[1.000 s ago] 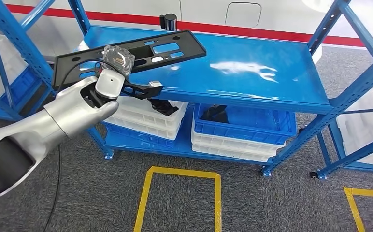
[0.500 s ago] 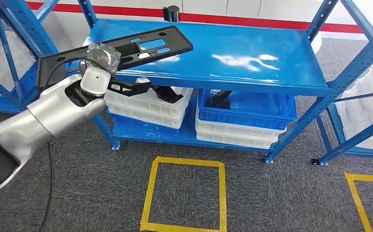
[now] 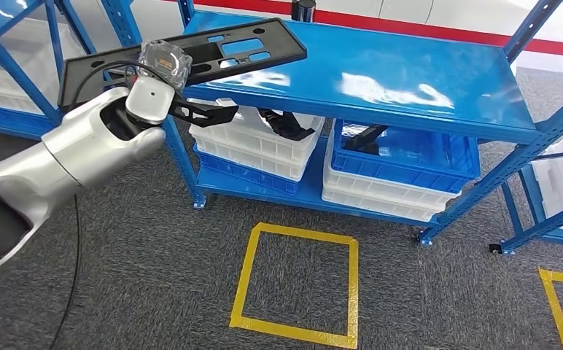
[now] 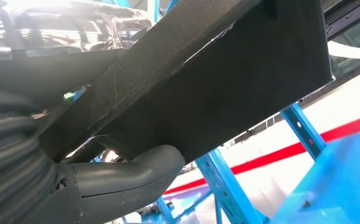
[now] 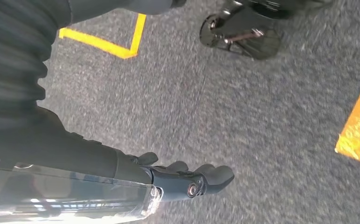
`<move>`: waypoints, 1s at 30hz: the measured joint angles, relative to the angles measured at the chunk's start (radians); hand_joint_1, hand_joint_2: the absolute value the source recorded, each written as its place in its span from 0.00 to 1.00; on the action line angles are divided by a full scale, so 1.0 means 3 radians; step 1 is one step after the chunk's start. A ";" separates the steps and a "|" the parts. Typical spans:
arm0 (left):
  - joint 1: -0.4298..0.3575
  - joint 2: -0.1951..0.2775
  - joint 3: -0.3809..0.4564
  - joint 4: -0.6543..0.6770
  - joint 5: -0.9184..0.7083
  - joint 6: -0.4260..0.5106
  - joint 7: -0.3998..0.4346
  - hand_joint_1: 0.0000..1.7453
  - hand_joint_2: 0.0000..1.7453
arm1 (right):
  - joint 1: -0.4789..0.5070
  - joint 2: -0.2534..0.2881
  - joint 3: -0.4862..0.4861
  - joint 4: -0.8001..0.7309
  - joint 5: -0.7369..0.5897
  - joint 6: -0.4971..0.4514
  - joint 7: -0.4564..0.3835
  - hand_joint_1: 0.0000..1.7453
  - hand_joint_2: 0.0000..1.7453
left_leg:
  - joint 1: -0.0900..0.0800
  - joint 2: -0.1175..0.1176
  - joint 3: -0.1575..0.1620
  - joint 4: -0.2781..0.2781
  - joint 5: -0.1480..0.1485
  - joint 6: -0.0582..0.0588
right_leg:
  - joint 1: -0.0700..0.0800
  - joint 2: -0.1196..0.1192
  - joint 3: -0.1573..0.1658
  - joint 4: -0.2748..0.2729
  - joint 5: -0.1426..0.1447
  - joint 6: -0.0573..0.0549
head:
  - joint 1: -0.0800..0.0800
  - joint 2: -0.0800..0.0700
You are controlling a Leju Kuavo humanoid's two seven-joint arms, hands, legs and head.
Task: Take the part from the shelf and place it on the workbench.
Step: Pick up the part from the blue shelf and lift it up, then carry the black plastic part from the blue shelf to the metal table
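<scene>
Left hand point(image 3: 141, 120): grips black part point(image 3: 191, 57); fingers closed around it
Right hand point(image 5: 187, 179): hangs empty, fingers loosely extended
Risk: long part may clip the shelf point(image 3: 410, 80) upright on turning

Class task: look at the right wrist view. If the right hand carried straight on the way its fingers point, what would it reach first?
Probably the grey carpet floor. The right hand hangs with nothing between its fingers and the carpet; depth is unclear.
</scene>
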 joint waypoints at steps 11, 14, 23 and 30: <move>-0.0084 0.0032 -0.0059 -0.0092 0.0040 -0.0041 -0.0034 1.00 1.00 | -0.0018 0.0046 -0.0015 -0.0016 0.0008 0.0018 -0.0018 0.00 1.00 | 0.0046 0.0038 -0.0161 0.0692 -0.0460 -0.0170 | -0.0022 -0.0029 -0.0108 -0.0515 0.0469 0.0041 | -0.0069 0.0000; -0.0085 0.0032 -0.0081 -0.0110 0.0055 -0.0043 -0.0039 1.00 1.00 | -0.0023 0.0059 -0.0020 -0.0016 0.0007 0.0022 -0.0018 0.00 1.00 | 0.0101 0.0071 0.0172 0.0385 -0.0303 -0.0277 | -0.0082 -0.0035 -0.0324 -0.0377 0.0533 0.0111 | -0.0095 0.0000; -0.0084 0.0011 -0.0133 -0.0161 0.0099 -0.0020 -0.0047 1.00 1.00 | 0.0020 0.0029 -0.0035 -0.0015 0.0010 0.0014 -0.0018 0.00 1.00 | 0.0122 0.0043 0.0196 0.0057 -0.0228 -0.0036 | -0.0091 -0.0005 -0.0616 0.0140 0.0189 0.0263 | -0.0062 0.0000; -0.0086 0.0007 -0.0148 -0.0178 0.0131 -0.0011 -0.0051 1.00 1.00 | 0.0004 0.0026 -0.0036 -0.0017 0.0016 0.0011 -0.0018 0.00 1.00 | 0.0043 -0.0002 -0.0135 0.0049 0.0067 -0.0007 | -0.0016 0.0008 -0.0117 0.0248 -0.0035 0.0076 | 0.0008 0.0000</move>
